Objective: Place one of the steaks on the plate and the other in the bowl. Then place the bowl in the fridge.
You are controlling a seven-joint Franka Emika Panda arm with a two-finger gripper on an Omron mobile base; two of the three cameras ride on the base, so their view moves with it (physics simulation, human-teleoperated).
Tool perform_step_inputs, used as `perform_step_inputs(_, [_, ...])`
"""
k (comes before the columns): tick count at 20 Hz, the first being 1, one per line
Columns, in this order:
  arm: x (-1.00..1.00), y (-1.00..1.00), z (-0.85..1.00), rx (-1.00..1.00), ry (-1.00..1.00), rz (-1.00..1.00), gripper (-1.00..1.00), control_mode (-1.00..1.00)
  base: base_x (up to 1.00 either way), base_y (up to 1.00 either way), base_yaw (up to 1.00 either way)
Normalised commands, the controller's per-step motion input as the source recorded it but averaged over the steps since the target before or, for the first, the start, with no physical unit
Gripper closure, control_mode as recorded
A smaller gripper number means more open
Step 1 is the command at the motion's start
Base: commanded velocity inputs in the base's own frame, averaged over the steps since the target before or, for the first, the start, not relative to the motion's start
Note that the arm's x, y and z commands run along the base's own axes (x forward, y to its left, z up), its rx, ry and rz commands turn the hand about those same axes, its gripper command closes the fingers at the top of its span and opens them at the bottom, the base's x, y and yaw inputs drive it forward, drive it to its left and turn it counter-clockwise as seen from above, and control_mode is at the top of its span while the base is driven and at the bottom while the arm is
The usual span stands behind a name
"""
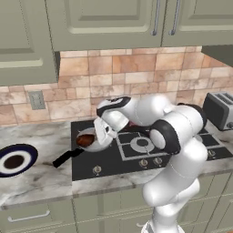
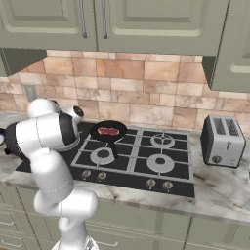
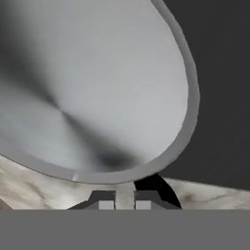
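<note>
Steak [image 1: 85,140]: dark slab lay in silver pan [image 1: 91,144]; likely soft, slippery, best nipped by an edge.
Gripper [image 3: 124,199]: fingers nearly together; grasp unclear.

Pretty even, flat rendered lighting, nothing blown out. Soft shadow inside the silver pan [image 3: 97,88] up close, textures look blurry and low-res.

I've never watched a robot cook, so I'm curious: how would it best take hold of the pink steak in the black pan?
Probably from straight above, pinching the pink steak across its shorter width, one finger on each long edge. It lies flat on the bottom of the black pan, whose raised rim walls off any approach from the side.
</note>
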Motion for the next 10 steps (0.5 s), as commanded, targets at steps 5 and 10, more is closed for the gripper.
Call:
perform_step_inputs(5, [0.06,0.51,0.49,0.00,0.11,-0.12,1.00,-1.00,0.00,0.00,0.00])
perform_step_inputs(10, [0.07,0.65,0.32,-0.05,0.15,-0.08,1.00,-1.00,0.00,0.00,0.00])
